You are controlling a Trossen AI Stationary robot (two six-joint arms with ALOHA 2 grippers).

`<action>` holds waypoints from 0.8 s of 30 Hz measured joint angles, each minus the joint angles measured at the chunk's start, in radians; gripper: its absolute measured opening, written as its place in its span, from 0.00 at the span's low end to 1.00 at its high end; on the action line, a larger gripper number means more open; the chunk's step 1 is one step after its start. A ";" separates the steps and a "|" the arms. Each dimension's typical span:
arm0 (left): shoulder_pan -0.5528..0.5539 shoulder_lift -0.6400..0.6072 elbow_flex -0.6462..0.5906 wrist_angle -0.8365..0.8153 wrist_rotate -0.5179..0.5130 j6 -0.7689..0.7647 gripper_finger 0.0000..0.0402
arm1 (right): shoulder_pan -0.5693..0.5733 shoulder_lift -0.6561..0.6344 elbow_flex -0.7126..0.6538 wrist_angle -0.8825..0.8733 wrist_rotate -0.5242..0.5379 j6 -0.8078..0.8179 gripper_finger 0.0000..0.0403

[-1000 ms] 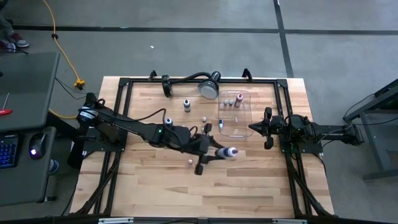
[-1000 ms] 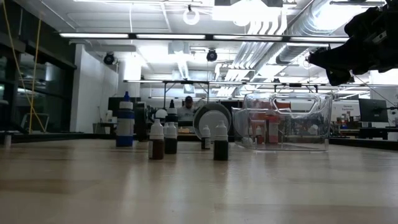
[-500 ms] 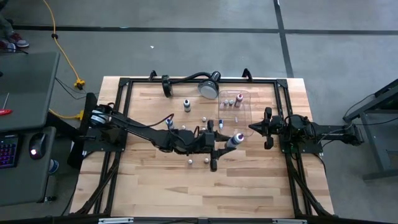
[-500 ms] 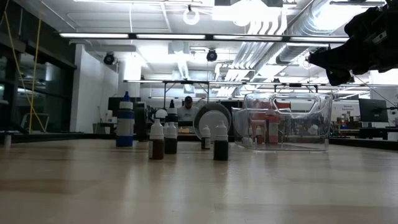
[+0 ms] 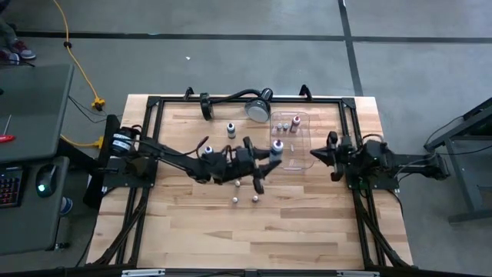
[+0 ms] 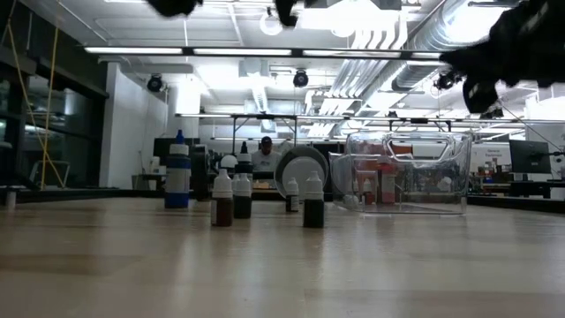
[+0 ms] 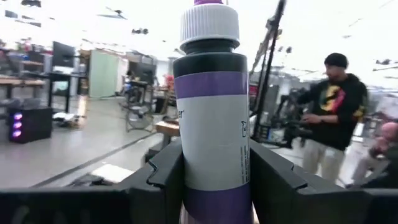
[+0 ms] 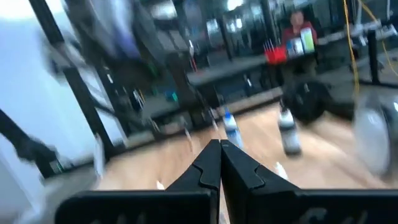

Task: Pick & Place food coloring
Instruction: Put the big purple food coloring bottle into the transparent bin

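So we're mid-carry here: the clear tray sits around 1 o'clock from table centre, and the left gripper, jaws clamped on a purple-banded food coloring bottle, hovers right at its near edge. The right gripper rises pinched closed at 3 o'clock. Next move, I'd guess, is easing over the tray and letting go without tipping the bottles inside.

floor: grey concrete | ceiling striplights | desk at left

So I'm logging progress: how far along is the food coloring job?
Done: a few bottles stand in the clear tray. In hand: the left gripper holds a purple-banded bottle near the tray. Left: several bottles on the table. The right gripper is moving, shut.
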 joint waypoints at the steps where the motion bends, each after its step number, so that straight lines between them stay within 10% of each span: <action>1: 0.007 -0.002 -0.026 0.022 0.000 -0.002 0.35 | 0.000 0.000 0.019 -0.002 -0.003 0.002 0.00; 9: 0.037 -0.007 -0.079 0.019 0.102 -0.047 0.35 | -0.002 0.137 0.369 -0.356 -0.032 -0.122 0.00; 24: 0.131 -0.006 -0.079 0.007 0.305 -0.090 0.35 | -0.001 0.922 1.372 -0.941 0.029 -0.552 0.08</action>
